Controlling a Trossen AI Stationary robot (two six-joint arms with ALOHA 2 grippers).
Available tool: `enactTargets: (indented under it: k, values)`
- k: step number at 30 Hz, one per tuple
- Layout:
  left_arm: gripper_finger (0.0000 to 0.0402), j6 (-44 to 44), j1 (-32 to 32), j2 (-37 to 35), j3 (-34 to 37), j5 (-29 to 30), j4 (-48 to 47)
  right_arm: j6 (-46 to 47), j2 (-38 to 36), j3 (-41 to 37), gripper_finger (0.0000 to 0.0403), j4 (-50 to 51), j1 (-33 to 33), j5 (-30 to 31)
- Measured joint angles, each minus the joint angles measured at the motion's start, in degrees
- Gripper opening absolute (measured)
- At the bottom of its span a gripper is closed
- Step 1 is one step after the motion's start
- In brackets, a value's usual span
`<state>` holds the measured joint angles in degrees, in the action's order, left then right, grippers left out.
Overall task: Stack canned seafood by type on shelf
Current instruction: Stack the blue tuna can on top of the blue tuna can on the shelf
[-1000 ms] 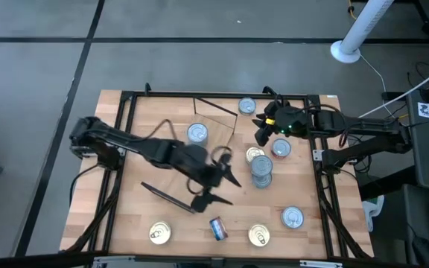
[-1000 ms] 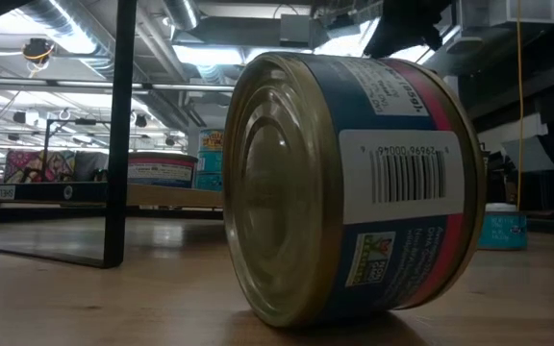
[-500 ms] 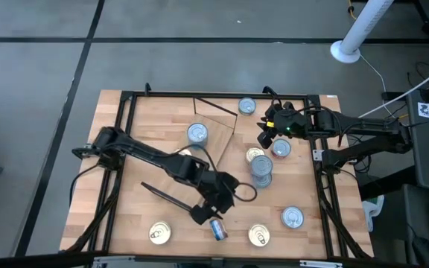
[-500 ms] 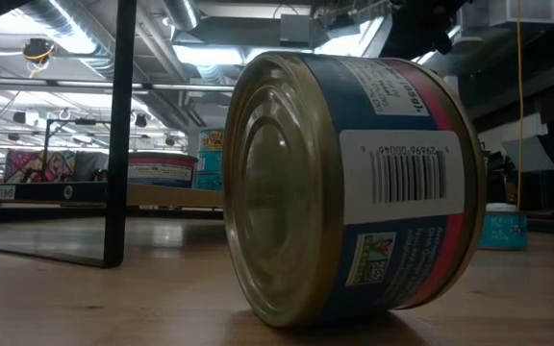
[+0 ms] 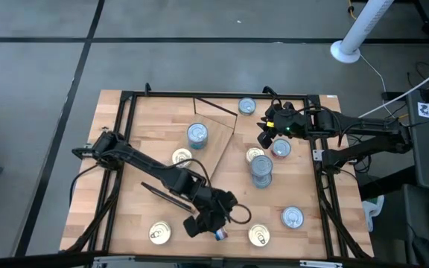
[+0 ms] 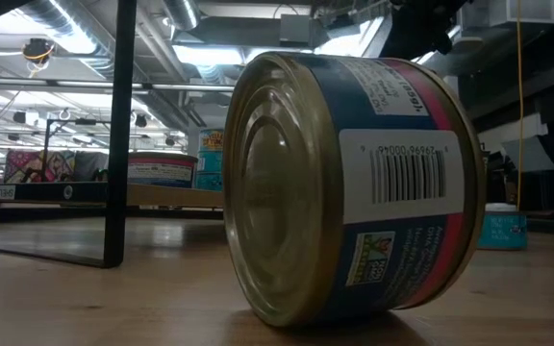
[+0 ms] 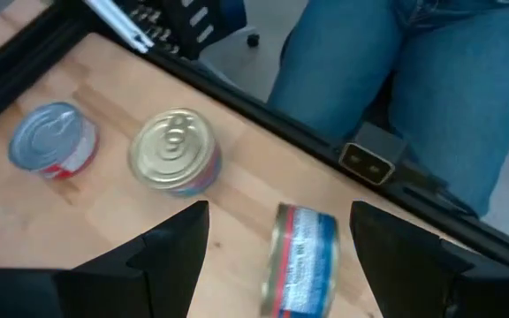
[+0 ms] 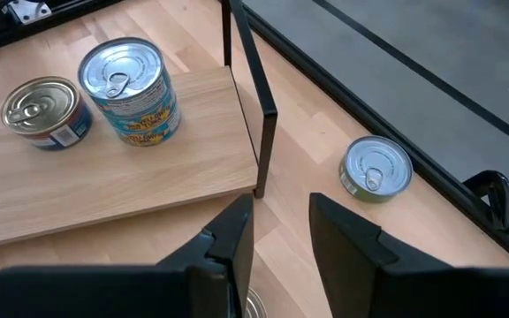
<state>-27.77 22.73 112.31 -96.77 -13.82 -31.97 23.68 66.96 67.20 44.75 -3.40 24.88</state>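
High view: eleven round tins on the slatted wooden tabletop (image 5: 147,156). Four silver-topped tins (image 5: 197,134) sit singly, one of them at the far edge by the frame. One two-high stack of silver tins (image 5: 261,171) stands mid-right. Three gold-lidded pull-tab tins (image 5: 159,233) are along the near side and centre, plus one at the stack. One blue-and-red labelled tin lying on its side (image 5: 219,232) is at the near edge. The light plywood shelf board (image 5: 213,126) lies tilted at the far centre. The left gripper (image 5: 216,223) hangs over the sideways tin, fingers spread wide, holding nothing. The right gripper (image 5: 265,132) hovers far right, holding nothing.

Low view: the sideways tin (image 6: 349,187) fills the frame, gold end facing left, barcode showing.

Left wrist view: two dark fingers (image 7: 170,252) straddle the sideways tin (image 7: 300,258), not touching. One silver tin (image 7: 53,141), one gold tin (image 7: 175,150); a person's jeans beyond.

Right wrist view: fingers (image 8: 237,234) narrowly apart, empty. Two tins on the shelf (image 8: 104,185), one on the table.
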Motion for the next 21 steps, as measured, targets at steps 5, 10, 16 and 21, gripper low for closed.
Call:
enactTargets:
  k: [5, 10, 16, 21]
  values:
    - [0.0271, 0.5, 1.8, 0.0, 0.0, 1.1, -0.2, 0.0, 0.0, 0.0, 0.0113, 0.0, 0.0, 0.0]
    - [0.0271, -1.3, 2.8, 0.0, 0.0, 5.9, -0.3, 0.0, 0.0, 0.0, 0.0113, 0.0, 0.0, 0.0]
    - [0.0271, 0.3, 3.1, 0.0, 0.0, 9.0, 2.7, 0.0, 0.0, 0.0, 0.0113, 0.0, 0.0, -1.1]
    - [0.0271, 0.3, 3.1, 0.0, 0.0, 9.2, 4.8, 0.1, 0.0, 0.0, 0.0113, 0.0, 0.0, -3.1]
